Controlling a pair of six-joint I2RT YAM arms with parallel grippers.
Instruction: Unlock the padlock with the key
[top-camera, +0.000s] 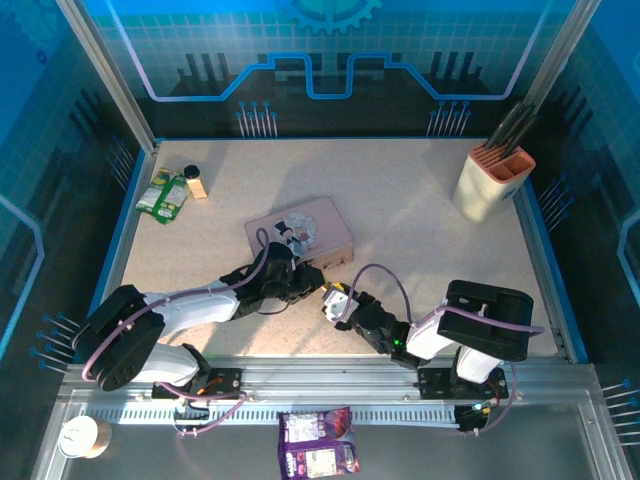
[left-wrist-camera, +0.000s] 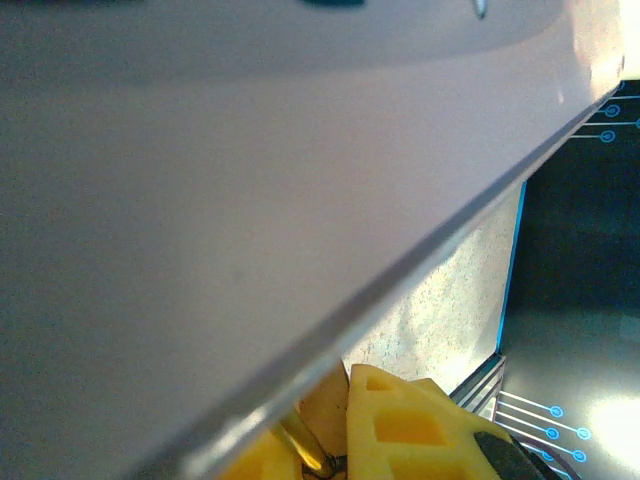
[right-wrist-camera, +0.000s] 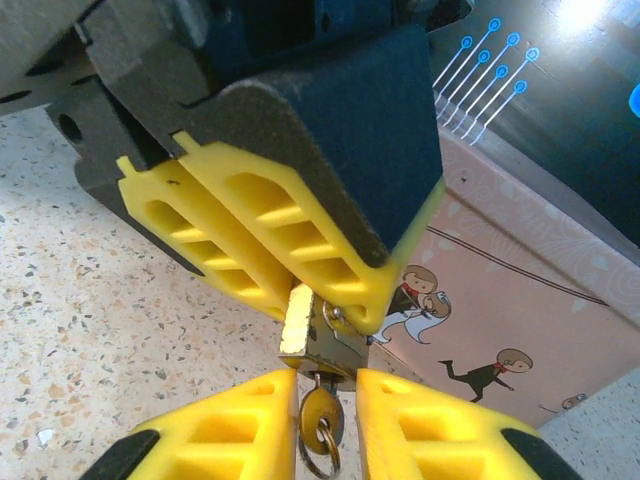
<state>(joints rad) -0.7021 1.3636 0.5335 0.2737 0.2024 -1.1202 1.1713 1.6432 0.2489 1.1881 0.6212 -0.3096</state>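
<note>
We see the padlock (right-wrist-camera: 312, 335) lifted off the table (right-wrist-camera: 90, 300), just beside the near right corner of the pink box (right-wrist-camera: 520, 290). The left gripper (right-wrist-camera: 322, 303) pinches it by its upper part, near the shackle, with the jaws pressed together on it. We think it is held this way so that the body stays steady and the keyhole side faces the other arm.

The key (right-wrist-camera: 320, 412) hangs from the bottom of the padlock and seems to sit already in the keyhole, with a small ring (right-wrist-camera: 322, 462) under its head. The right gripper (right-wrist-camera: 322, 430) comes from the near side, and its two yellow fingers (right-wrist-camera: 235, 425) stand one at each side of the key head. The jaws are narrow, with very little room beside the key. We cannot tell whether the pads already press on it or only stand close.

In our judgement, this position prepares the turning of the key while the left arm resists the twist.
</note>
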